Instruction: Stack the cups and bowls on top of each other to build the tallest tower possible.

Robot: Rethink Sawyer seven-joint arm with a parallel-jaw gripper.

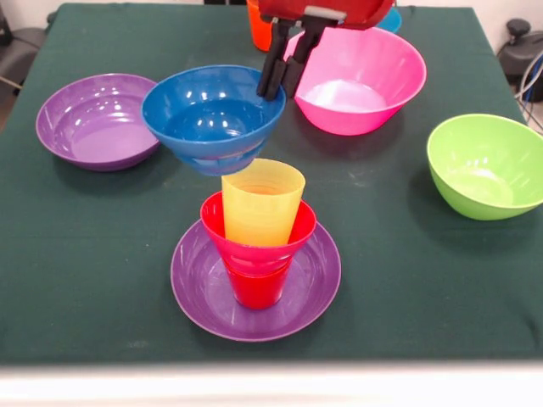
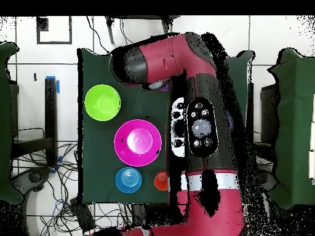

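The tower stands at the front middle: a wide purple bowl (image 1: pixel 199 292) as base, a red cup (image 1: pixel 254 290) on it, a small crimson bowl (image 1: pixel 219 227) on the cup, and a yellow cup (image 1: pixel 263 203) upright in that bowl. My gripper (image 1: pixel 277 89) is shut on the right rim of the dark blue bowl (image 1: pixel 212 114) and holds it just behind and above the tower. In the overhead view the arm (image 2: pixel 184 67) hides the gripper, the blue bowl and the tower.
A second purple bowl (image 1: pixel 97 119) sits at the left. The pink bowl (image 1: pixel 361 80) (image 2: pixel 138 142) is behind the gripper and the lime green bowl (image 1: pixel 488 165) (image 2: pixel 102 101) is at the right. An orange cup (image 1: pixel 259 27) (image 2: pixel 161 180) and a light blue bowl (image 1: pixel 392 20) (image 2: pixel 128 179) stand at the far edge.
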